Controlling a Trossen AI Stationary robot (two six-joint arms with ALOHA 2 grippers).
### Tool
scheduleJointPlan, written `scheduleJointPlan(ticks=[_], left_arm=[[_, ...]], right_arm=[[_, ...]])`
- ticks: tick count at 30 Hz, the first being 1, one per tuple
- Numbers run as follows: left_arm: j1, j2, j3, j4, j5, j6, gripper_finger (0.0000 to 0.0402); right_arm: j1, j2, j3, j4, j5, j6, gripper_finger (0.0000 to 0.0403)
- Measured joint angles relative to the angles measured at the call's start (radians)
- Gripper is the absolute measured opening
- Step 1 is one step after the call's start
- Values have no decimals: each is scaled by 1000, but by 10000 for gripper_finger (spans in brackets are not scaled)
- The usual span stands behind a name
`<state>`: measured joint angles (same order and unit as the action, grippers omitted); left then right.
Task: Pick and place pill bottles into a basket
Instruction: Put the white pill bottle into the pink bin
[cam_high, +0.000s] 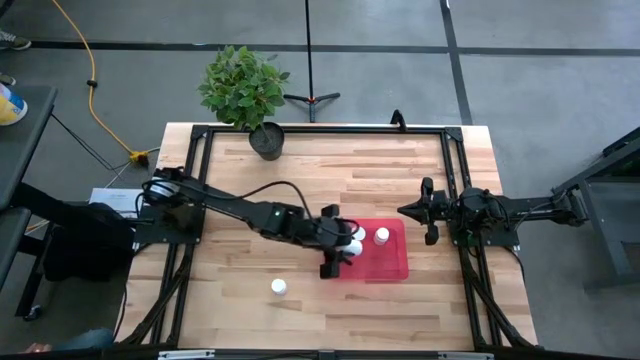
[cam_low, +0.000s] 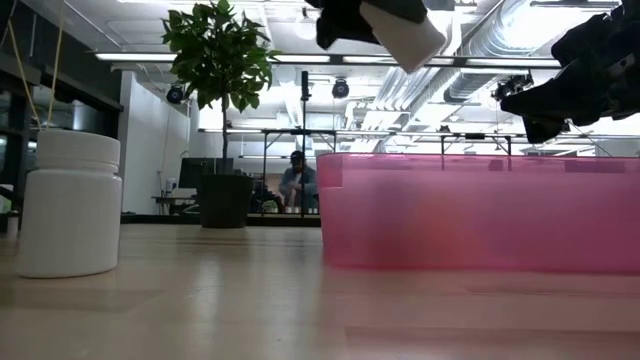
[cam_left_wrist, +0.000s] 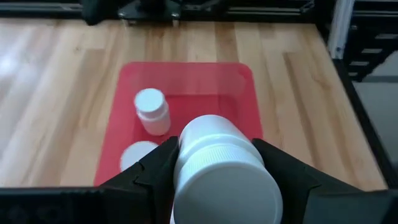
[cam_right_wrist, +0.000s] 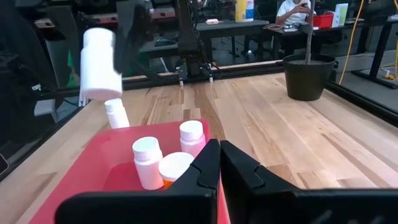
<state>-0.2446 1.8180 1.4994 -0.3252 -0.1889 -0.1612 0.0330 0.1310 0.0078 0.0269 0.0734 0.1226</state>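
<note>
1. Three bottles (cam_right_wrist: 149, 163) already sit in the red basket (cam_high: 393, 268). One bottle (cam_high: 279, 287) is left standing on the table (cam_high: 230, 300), well apart from the basket.
2. The left claw (cam_high: 345, 245) hangs over the basket's left edge, clamped on a tilted bottle (cam_left_wrist: 221, 174) held clear above it.
3. The right claw (cam_right_wrist: 219, 163) waits beside the basket's right side, fingers together, holding nothing.

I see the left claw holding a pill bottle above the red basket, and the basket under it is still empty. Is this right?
Not quite. The left claw does hold a pill bottle above the red basket, but the basket is not empty. The right wrist view shows bottles already inside: two upright bottles and a third beside them.
</note>
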Motion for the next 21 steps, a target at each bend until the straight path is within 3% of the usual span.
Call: scheduleJointPlan(ticks=[10,21], left_arm=[[59,107,139,-143,129,0,221],[72,149,199,-238,165,-3,221]], right_arm=[[0,0,0,0,-1,-27,2],[0,0,0,0,-2,-44,6]])
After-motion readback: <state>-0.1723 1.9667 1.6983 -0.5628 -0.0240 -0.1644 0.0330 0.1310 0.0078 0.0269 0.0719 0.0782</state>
